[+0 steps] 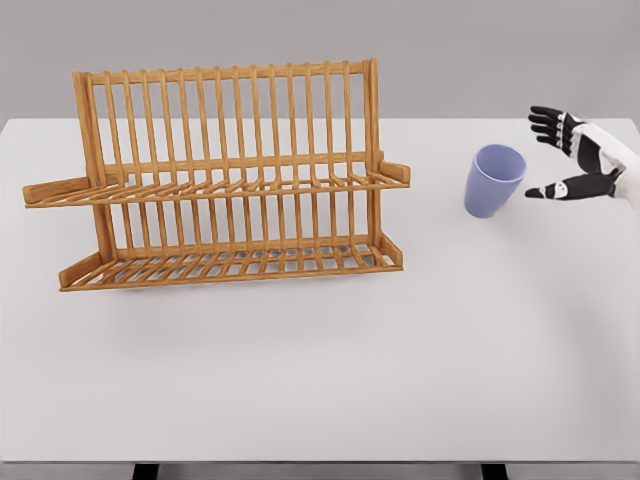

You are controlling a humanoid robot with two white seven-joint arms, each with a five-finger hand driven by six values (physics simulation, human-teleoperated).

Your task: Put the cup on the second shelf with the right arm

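Note:
A lavender-blue cup (493,180) stands upright on the white table (330,370), right of the wooden rack. The two-tier wooden dish rack (225,180) sits at the left-centre, with an upper slatted shelf (215,188) and a lower slatted shelf (230,265); both shelves hold nothing. My right hand (550,155) comes in from the right edge, level with the cup and a short gap to its right. Its black fingers (548,122) are spread and the thumb points toward the cup without touching it. The left arm does not show.
The rack's tall back slats rise behind the upper shelf. A wide stretch of white table lies in front of the rack and cup, down to the table's front edge (320,462).

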